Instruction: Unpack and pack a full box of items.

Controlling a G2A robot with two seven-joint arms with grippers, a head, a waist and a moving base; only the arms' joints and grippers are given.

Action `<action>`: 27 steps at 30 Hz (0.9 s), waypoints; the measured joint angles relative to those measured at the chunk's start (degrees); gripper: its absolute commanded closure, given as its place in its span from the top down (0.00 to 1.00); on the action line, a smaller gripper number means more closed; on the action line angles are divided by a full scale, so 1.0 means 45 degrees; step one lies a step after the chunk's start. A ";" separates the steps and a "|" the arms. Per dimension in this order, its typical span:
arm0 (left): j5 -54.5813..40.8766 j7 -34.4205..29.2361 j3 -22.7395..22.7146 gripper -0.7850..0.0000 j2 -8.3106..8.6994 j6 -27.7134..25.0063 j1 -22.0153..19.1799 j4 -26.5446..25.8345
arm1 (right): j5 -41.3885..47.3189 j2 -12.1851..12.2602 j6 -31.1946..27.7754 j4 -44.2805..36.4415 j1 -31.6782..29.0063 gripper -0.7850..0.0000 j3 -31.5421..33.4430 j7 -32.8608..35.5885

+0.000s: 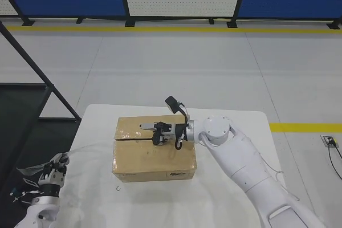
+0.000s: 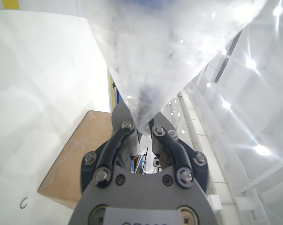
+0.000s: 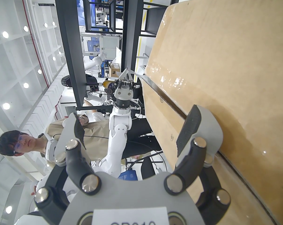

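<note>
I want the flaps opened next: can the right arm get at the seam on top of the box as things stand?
Probably yes: the right pincer hangs open at the seam atop the box, one finger beside the slit, nothing lying between.

Tan brown across the cardboard box [image 1: 154, 154], glossy clear tape [image 3: 169, 83] along its seam. Plain white over the desk [image 1: 228, 194]. Cloudy, translucent white for the plastic bag [image 2: 174, 36]. Grey metal with black links on the left pincer [image 2: 145, 127]; white fingers with black pads on the right pincer [image 3: 134, 124]. Pale grey floor [image 1: 188, 68], striped yellow.
</note>
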 measured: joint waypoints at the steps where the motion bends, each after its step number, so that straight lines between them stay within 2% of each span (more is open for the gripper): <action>1: 0.0004 -0.0009 -0.0001 1.00 0.0000 0.0018 -0.0011 0.0016 | -0.0006 -0.0009 -0.0008 0.0022 0.0011 1.00 -0.0003 0.0000; 14: 0.0135 -0.0108 0.0162 1.00 -0.0027 0.0084 -0.0058 -0.0042 | 0.0036 -0.0245 -0.0055 0.0179 -0.0048 1.00 -0.0231 -0.0162; 27: 0.0583 0.0102 0.0101 1.00 -0.0061 -0.0250 0.0274 -0.0303 | 0.0036 -0.0624 -0.0244 0.0663 0.0181 1.00 -0.0603 -0.0220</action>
